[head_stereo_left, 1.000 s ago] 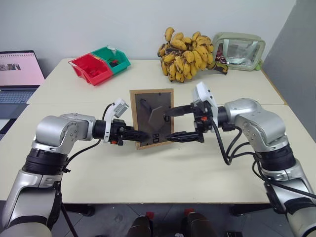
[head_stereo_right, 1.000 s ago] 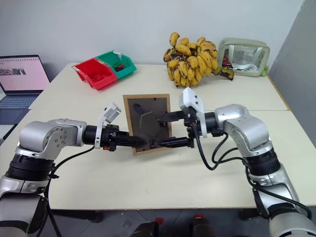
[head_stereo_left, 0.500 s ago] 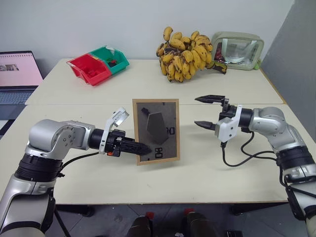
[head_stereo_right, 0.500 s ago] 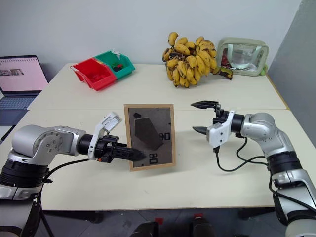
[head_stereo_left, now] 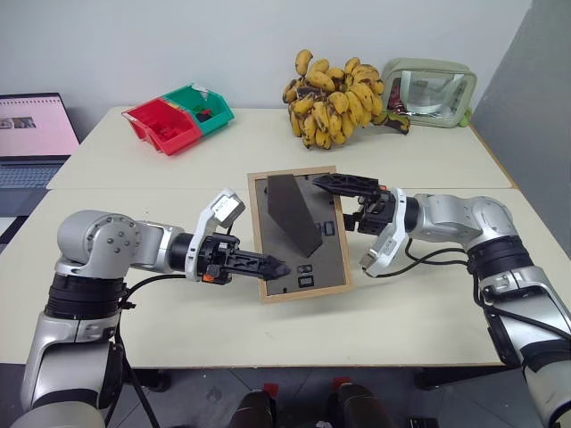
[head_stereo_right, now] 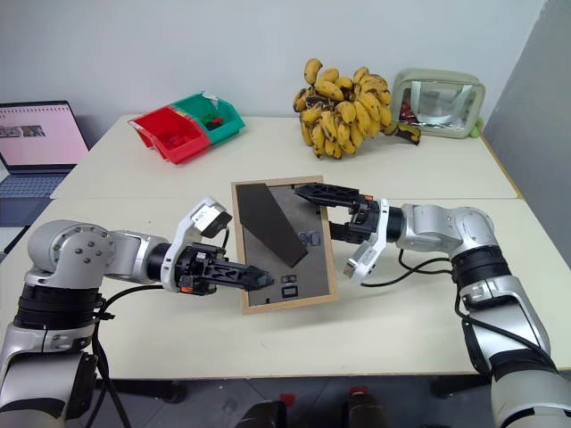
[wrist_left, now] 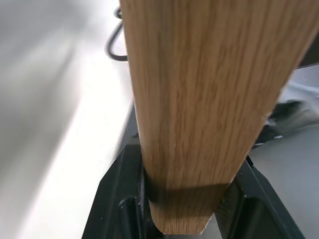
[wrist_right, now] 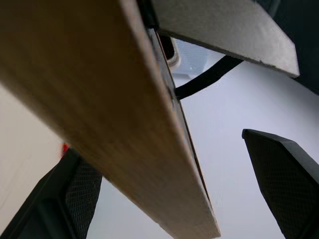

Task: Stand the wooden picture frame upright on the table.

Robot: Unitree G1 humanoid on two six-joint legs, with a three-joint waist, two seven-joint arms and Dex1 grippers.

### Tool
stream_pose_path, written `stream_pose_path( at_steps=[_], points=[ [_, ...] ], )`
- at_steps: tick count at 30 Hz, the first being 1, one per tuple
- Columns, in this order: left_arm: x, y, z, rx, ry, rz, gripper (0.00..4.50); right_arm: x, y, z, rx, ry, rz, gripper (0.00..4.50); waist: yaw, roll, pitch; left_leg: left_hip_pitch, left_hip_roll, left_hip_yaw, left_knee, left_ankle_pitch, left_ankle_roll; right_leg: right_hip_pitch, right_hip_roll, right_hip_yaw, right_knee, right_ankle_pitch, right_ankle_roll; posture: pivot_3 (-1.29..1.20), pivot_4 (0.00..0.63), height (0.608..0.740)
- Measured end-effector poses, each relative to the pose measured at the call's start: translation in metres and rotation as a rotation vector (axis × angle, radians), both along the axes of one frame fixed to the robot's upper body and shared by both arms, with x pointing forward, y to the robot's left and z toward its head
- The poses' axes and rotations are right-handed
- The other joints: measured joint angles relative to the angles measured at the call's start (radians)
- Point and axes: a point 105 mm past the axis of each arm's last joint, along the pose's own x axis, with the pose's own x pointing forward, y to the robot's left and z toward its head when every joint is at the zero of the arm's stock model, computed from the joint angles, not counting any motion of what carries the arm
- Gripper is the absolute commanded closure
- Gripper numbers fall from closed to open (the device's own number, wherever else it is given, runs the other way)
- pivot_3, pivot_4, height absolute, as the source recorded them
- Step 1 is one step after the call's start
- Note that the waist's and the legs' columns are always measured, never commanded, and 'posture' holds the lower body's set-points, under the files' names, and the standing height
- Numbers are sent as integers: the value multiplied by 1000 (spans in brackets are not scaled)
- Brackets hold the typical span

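Left hand (head_stereo_left: 278,266) pinches the frame (head_stereo_left: 299,234) off the desk (head_stereo_left: 375,308) at its lower left edge; right hand (head_stereo_right: 328,213) wide open straddling its right edge, should close on it next.

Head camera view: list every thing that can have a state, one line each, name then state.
Picture frame: held off the table, tilted, dark back facing the camera, stand flap swung out.
Left gripper: shut on the frame's lower left edge.
Right gripper: open, fingers either side of the frame's upper right edge.
Laptop: open, screen lit.
Pouch: upright on the table.
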Motion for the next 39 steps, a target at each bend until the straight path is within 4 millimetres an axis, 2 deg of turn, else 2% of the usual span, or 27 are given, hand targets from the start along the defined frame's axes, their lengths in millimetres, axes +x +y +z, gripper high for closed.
stream_pose_path(
  at_steps=[4,6,10,15,18,19,20,22,24,25,26,27,32,37,39],
  points=[
    [-9,5,-1,-38,78,-14,3224,-1,-9,-6,-29,7,6,35,1,0,0,0,0,0,0,0,0,0,-1,0,0,0,0,0,150,740],
    [-11,4,-3,-41,90,-16,3224,-3,-9,-8,-33,13,23,197,1,0,0,0,0,0,0,0,0,0,-1,0,0,0,0,0,150,740],
    [-12,-1,-6,-23,94,-13,3224,-8,-5,-11,-58,16,69,1065,-1,0,0,1,0,0,0,0,0,0,-1,0,1,0,0,0,150,740],
    [-12,-3,-7,-12,96,-5,3224,-7,-1,-6,-71,-11,75,2181,-1,0,0,1,0,0,0,0,0,0,-1,0,1,0,0,0,150,740],
    [-14,-4,-8,-21,107,-8,3224,-5,-1,-11,-89,-9,64,2904,0,0,0,1,0,0,0,0,0,0,-1,0,1,0,0,0,150,740],
    [-15,-4,-10,-24,116,-8,2874,-5,0,-11,-103,-16,62,3067,-1,0,0,1,-1,1,0,0,0,0,-1,1,1,0,0,0,150,740],
    [-15,-4,-10,-26,118,-9,2524,-5,-1,-11,-107,-19,61,3070,-1,0,0,1,0,0,0,0,0,0,-1,0,1,0,0,0,150,740],
    [-16,-5,-9,-25,105,-15,2271,-4,-3,-13,-121,-15,52,3129,0,0,0,1,-1,0,0,0,0,0,-1,0,1,0,0,0,150,740],
    [-15,-5,-10,-12,97,-1,1694,-2,-5,-13,-115,-10,42,3180,0,0,0,1,-1,0,0,0,0,1,-1,0,1,0,0,0,150,740],
    [-14,-5,-11,-9,96,3,1625,-2,-5,-13,-113,-10,42,3180,0,0,0,1,-1,0,0,0,0,1,-1,0,1,0,0,0,150,740],
    [-13,-5,-11,-5,96,9,1289,-2,-6,-13,-112,-9,41,3180,0,0,0,1,-1,0,0,0,0,1,-1,0,1,0,0,0,150,740],
    [-12,-4,-12,-5,98,19,1241,-2,-6,-13,-112,-6,40,3180,0,0,0,1,-1,0,0,0,0,1,-1,0,1,0,0,0,150,740],
    [8,8,-4,-18,55,146,131,4,-13,-15,-98,25,3,3180,0,0,0,1,-1,0,0,0,0,0,0,0,1,0,0,0,150,740],
    [22,37,18,-23,-73,317,0,19,-25,-21,-73,102,-88,3180,-4,0,0,1,-1,1,0,0,0,0,-1,1,1,0,0,0,150,740],
    [28,51,18,-1,-127,417,0,26,-29,-23,-51,141,-126,3180,-9,0,0,2,0,1,0,0,0,1,-1,1,1,0,0,0,150,740]
  ],
)
